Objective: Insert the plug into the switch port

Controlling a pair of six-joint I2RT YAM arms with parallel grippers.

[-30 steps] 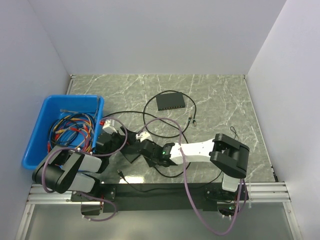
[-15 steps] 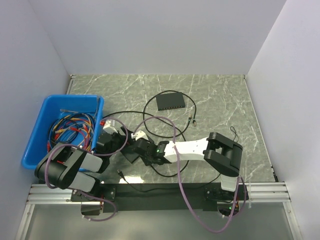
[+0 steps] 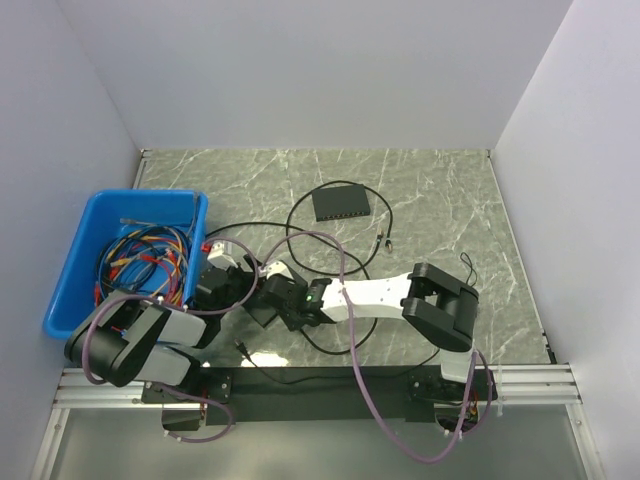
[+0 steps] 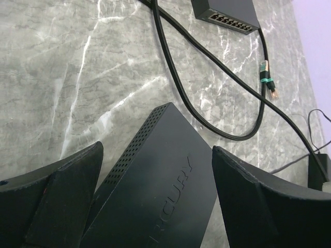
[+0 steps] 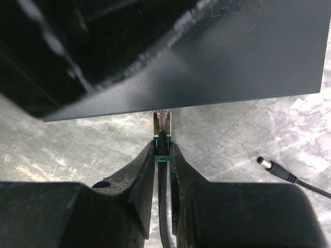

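My right gripper (image 5: 163, 155) is shut on the plug (image 5: 163, 138), a clear tip with a teal boot on a black cable. The tip meets the near edge of a large flat black slab (image 5: 232, 57); whether it sits in a socket is hidden. My left gripper (image 4: 155, 201) is open, its fingers (image 4: 67, 196) either side of that slab (image 4: 165, 181). In the top view both grippers meet at the slab (image 3: 262, 312). The small black box (image 3: 340, 203) with its row of switch ports (image 4: 230, 21) lies far back, untouched.
The cable's other end (image 3: 381, 240) lies loose right of the small box. A thin barrel connector (image 5: 271, 168) lies on the marble to the right of my right gripper. A blue bin (image 3: 70, 290) with coloured wires (image 3: 145, 262) stands at the left.
My right arm has moved left with the plug, up to the slab's edge beside the left gripper. The left gripper has hardly moved.
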